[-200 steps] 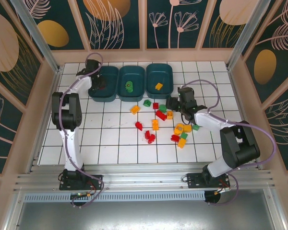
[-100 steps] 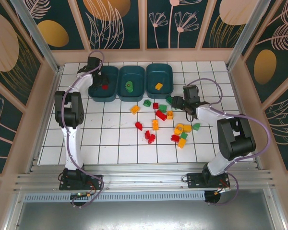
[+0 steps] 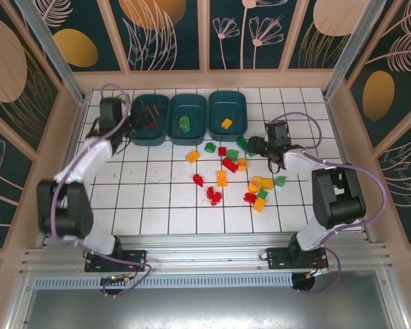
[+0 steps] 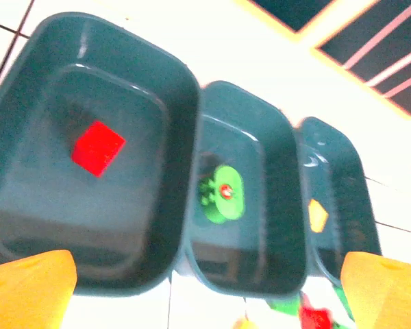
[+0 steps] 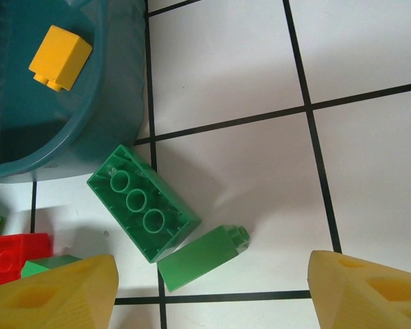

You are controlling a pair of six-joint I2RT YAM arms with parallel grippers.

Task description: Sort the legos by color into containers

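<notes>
Three dark teal containers stand in a row at the back: left (image 3: 138,131), middle (image 3: 189,135), right (image 3: 238,110). My left gripper (image 3: 141,118) hangs open and empty over the left one's near-left edge. In its wrist view a red lego (image 4: 97,147) lies in the left container (image 4: 27,82), a green piece (image 4: 222,194) in the middle one, a yellow lego (image 4: 318,214) in the right one. My right gripper (image 3: 251,145) is open above two green legos: an upturned brick (image 5: 142,203) and a slim one (image 5: 202,257), which lies between its fingers (image 5: 55,295).
Loose red, green and yellow legos (image 3: 222,178) are scattered over the white tiles in front of the containers. The right container's corner (image 5: 89,137), with a yellow lego (image 5: 60,57) inside, sits close to the green bricks. A red lego (image 5: 14,253) lies to their left.
My left gripper has opened and risen, leaving the red lego in the left container. My right gripper has shifted slightly right to the green legos.
</notes>
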